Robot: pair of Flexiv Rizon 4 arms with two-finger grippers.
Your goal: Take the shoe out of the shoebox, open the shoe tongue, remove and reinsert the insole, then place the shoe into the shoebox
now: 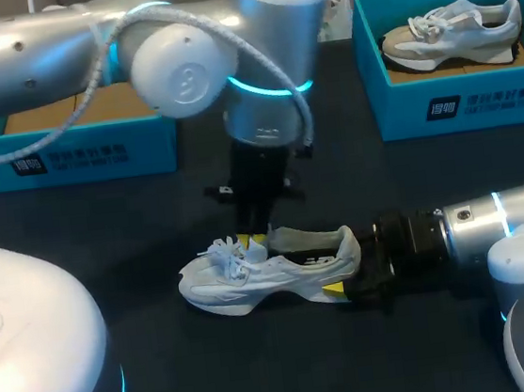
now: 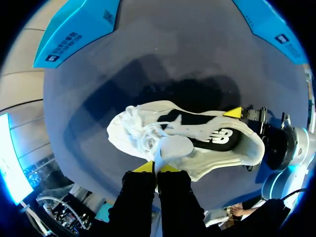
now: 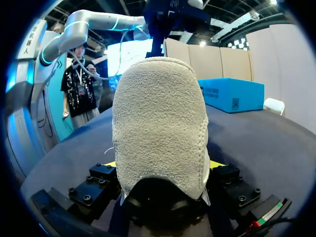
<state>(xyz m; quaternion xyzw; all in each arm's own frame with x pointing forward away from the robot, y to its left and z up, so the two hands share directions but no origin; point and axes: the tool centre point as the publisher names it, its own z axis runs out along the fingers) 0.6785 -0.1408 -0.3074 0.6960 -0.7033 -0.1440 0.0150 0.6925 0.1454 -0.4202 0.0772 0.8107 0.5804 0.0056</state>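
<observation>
Dark table (image 1: 262, 366) carried two teal boxes along its far side. The left shoebox (image 1: 67, 147) showed only a brown floor where visible, so it was probably the one this shoe belongs to. The right box (image 1: 460, 102) held a second shoe (image 1: 452, 32), not in play.

The left arm came in from the left and hung over the table's middle, pointing straight down. The right arm lay low, coming in from the right.

The shoe (image 1: 271, 275) was out of the box and upright on its sole near the middle of the table, toe to the left and heel to the right, well apart from both boxes.

Right gripper (image 3: 163, 165) was clamped on the heel, one yellow tip on each side. That was likely to pin the shoe so it would not slide or lift when something was pulled from above.

Left gripper (image 2: 155, 168) had its tips nearly together, pinching a pale flap (image 2: 173, 147) that rose from the shoe's opening just behind the laces. Could not tell if it was the tongue or the insole end. The top-down approach fits a pull up and out of the opening.

My judgement: this was the tongue or insole step, with the return to the box not yet done.
</observation>
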